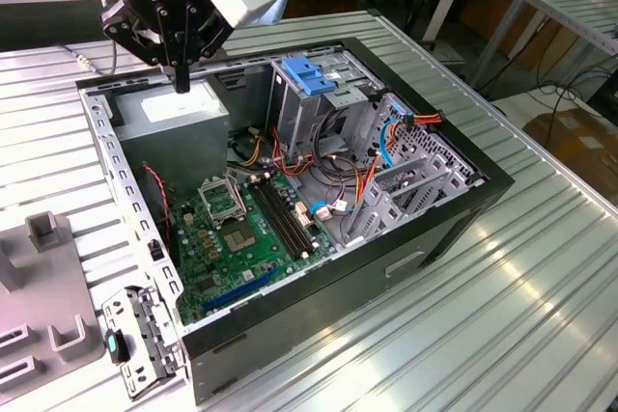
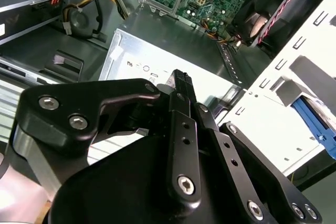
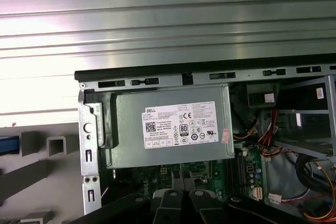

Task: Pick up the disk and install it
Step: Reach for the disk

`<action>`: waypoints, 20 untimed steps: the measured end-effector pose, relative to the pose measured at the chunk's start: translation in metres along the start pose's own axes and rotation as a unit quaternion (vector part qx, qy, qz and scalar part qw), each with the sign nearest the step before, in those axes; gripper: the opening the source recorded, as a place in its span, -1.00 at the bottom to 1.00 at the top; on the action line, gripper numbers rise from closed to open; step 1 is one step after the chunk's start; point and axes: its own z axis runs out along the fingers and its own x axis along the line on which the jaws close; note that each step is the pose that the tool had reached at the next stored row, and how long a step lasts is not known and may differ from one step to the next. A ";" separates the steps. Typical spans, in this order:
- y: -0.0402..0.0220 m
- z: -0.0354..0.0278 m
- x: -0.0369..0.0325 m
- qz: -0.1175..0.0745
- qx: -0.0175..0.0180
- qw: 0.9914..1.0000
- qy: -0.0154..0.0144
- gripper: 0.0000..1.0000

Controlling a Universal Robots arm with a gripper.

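The gripper (image 1: 182, 82) hangs directly above the power supply (image 1: 179, 118), its fingers clenched together into a single dark tip with nothing between them. In the second wrist view the tip (image 2: 181, 80) stands just over the power supply's pale label, and whether it touches the lid cannot be told. In the first wrist view the black linkages and the closed fingertips show below the power supply (image 3: 168, 129).

The power supply sits in a corner of the open computer case (image 1: 454, 229). Beside it, deeper in the case, lies the green motherboard (image 1: 237, 238), partly hidden under coloured wires. Beyond the power supply, on the exterior view's right, stands the metal drive cage (image 1: 328, 108), topped by a light-blue latch plate (image 1: 307, 74); a thin blue cable (image 1: 386, 137) curls further along. The inside of the cage's bays is hard to make out.

The disk (image 3: 8, 145) lies outside the case, well apart from the power supply, in a grey slotted fixture (image 3: 37, 145) on the ribbed metal table (image 1: 502, 315). Only a strip of its blue rail shows, cut off by the frame edge; its dark body is not visible. The second wrist view catches the same blue rail (image 2: 312, 121), half hidden behind pale fixture blocks. In the exterior view the fixture (image 1: 48, 238) is cropped.
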 end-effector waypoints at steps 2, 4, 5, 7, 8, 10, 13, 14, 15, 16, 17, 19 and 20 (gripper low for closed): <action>-0.0002 0.0000 0.0022 0.000 0.000 1.000 0.000 -0.79; -0.0003 0.0000 0.0043 0.000 0.000 1.000 0.000 -0.79; -0.0004 -0.0001 0.0054 0.000 0.000 1.000 0.000 -0.79; -0.0005 -0.0001 0.0066 0.000 0.000 1.000 0.000 -0.79; -0.0005 -0.0001 0.0072 0.000 0.000 1.000 0.000 -0.79; -0.0007 -0.0001 0.0089 0.000 0.000 1.000 0.000 -0.79; -0.0008 -0.0002 0.0107 0.000 0.000 1.000 0.000 -0.79; -0.0008 -0.0002 0.0112 0.000 0.000 1.000 0.000 -0.79; -0.0009 -0.0002 0.0120 0.000 0.000 1.000 0.000 -0.79; -0.0009 -0.0002 0.0127 0.000 0.000 1.000 0.000 -0.79; -0.0010 -0.0002 0.0134 0.000 0.000 1.000 0.000 -0.79; -0.0011 -0.0002 0.0148 0.000 0.000 1.000 0.000 -0.79; -0.0012 -0.0002 0.0153 0.000 0.000 1.000 0.000 -0.79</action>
